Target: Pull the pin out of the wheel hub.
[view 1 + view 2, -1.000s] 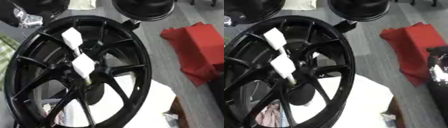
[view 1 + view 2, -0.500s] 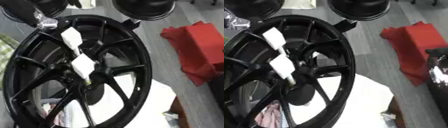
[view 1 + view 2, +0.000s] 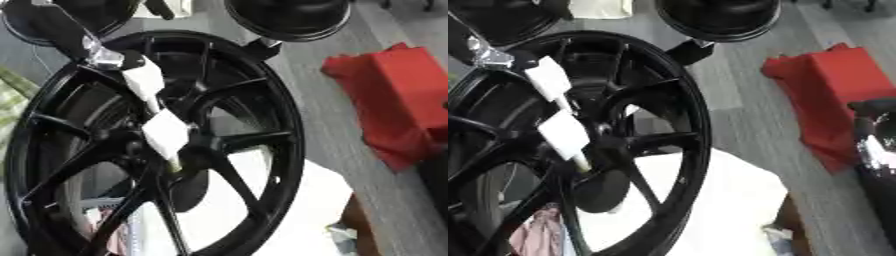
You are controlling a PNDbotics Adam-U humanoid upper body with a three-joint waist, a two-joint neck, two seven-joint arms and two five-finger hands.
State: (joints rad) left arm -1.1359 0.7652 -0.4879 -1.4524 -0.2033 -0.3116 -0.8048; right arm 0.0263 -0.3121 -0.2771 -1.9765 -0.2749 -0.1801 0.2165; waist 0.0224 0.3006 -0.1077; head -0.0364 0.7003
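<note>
A large black spoked wheel hub [image 3: 262,135] stands tilted on a white surface. Two short pins, each topped by a white block [image 3: 166,132], stand near the hub's centre. My left hand [image 3: 109,56], black with a silver joint, comes in from the upper left and is at the top end of the upper pin, right beside its white block [image 3: 144,80]. It does not hold the pin. My right hand [image 3: 875,145] shows only as a black and silver shape at the right edge.
A second black wheel [image 3: 289,15] lies just beyond the hub at the top, a third [image 3: 500,20] at the upper left. A red cloth bundle [image 3: 394,100] lies on the grey floor to the right. The white surface [image 3: 297,210] ends at a brown edge lower right.
My left hand has come down from the upper left corner along the rim to the upper pin's white block. The pins and wheel have not moved.
</note>
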